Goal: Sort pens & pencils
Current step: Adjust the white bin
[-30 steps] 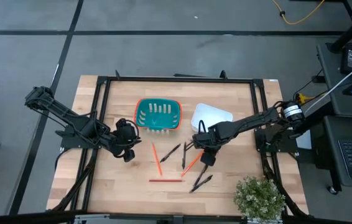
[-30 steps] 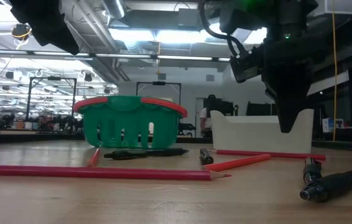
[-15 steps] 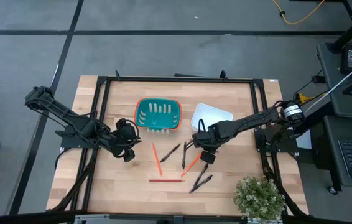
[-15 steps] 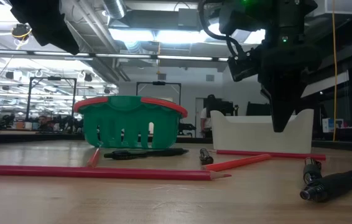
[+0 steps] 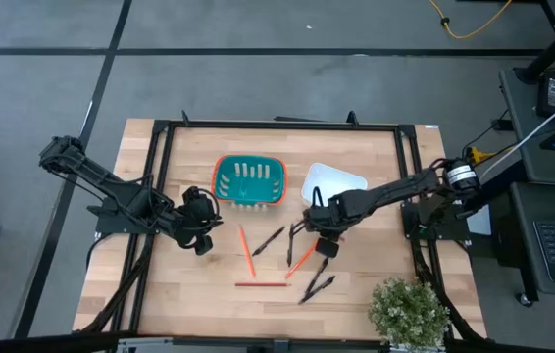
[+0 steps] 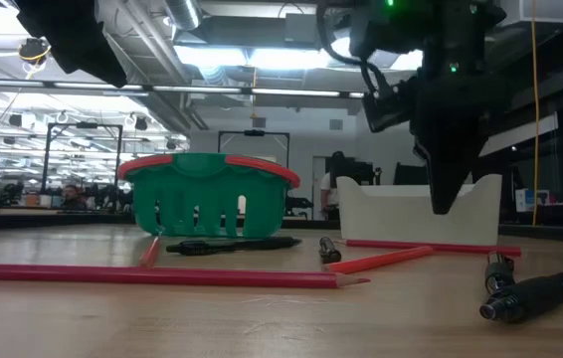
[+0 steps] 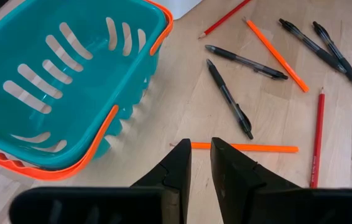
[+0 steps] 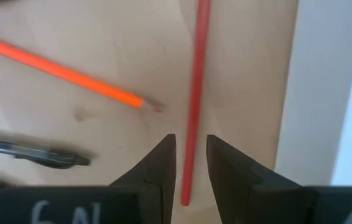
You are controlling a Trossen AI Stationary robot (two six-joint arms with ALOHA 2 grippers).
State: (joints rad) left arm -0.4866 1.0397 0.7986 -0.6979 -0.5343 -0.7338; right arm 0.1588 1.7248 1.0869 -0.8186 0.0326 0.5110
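Several black pens (image 5: 270,240) (image 7: 229,99) and red-orange pencils (image 5: 246,251) (image 7: 275,55) lie flat and scattered on the wooden table (image 5: 189,294). They are in front of a teal basket (image 5: 248,181) and a white container (image 5: 331,184). My right gripper (image 8: 191,163) (image 6: 443,207) points straight down, open by a narrow gap. It hovers above a red pencil (image 8: 196,93) that lies beside the container's wall, and the pencil's line runs through the gap. My left gripper (image 7: 201,163) (image 5: 199,235) waits open and empty near the basket's near left corner.
A potted plant (image 5: 410,312) stands at the table's near right corner. A black frame (image 5: 160,176) borders the work area. Another orange pencil (image 8: 58,70) and a pen (image 8: 33,155) lie close beside my right gripper. There is bare wood along the near edge.
My right gripper has turned slightly about its own axis, and its fingertips have edged a little toward the table's left, staying above the table. The pens and pencils have not moved.
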